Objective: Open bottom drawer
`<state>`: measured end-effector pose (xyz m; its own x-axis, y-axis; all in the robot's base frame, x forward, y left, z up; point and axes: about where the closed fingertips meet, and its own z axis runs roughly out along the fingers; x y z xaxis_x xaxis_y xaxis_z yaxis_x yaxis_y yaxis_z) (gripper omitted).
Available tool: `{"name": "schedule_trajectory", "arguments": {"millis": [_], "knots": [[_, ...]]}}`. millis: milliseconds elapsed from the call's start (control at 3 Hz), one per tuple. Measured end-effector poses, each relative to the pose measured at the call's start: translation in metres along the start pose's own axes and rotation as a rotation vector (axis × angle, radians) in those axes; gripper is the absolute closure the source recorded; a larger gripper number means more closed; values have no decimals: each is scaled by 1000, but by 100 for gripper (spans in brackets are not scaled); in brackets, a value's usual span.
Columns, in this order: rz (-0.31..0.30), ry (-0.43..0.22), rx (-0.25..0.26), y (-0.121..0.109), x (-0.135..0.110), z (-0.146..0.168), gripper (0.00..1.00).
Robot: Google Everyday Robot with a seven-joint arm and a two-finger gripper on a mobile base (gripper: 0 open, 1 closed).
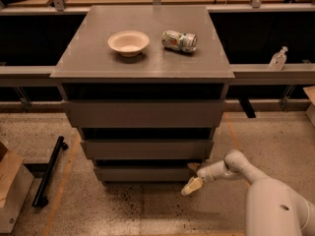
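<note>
The bottom drawer (147, 174) is the lowest and narrowest of three grey-brown fronts in the cabinet, and it sits pushed in. My gripper (192, 177) is at the right end of that front, reaching in from the lower right on the white arm (236, 167). Its fingers are spread. One fingertip (193, 167) is at the top edge of the front and the other (191, 186) is below the front's bottom edge. The middle drawer (146, 149) and top drawer (143, 114) are above.
On the cabinet top (88, 63) stand a white bowl (128, 42) and a crushed can (179, 40) lying on its side. A black bar (48, 171) and a cardboard box (11, 188) lie on the floor at left. A small bottle (278, 59) stands on the right ledge.
</note>
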<state>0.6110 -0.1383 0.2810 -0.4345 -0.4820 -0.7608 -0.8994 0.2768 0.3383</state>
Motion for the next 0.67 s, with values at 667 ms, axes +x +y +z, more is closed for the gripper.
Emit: {"name": "schedule_trajectory", "arguments": {"millis": [667], "knots": [[-12,-54,74,-40,2,1,0]]}}
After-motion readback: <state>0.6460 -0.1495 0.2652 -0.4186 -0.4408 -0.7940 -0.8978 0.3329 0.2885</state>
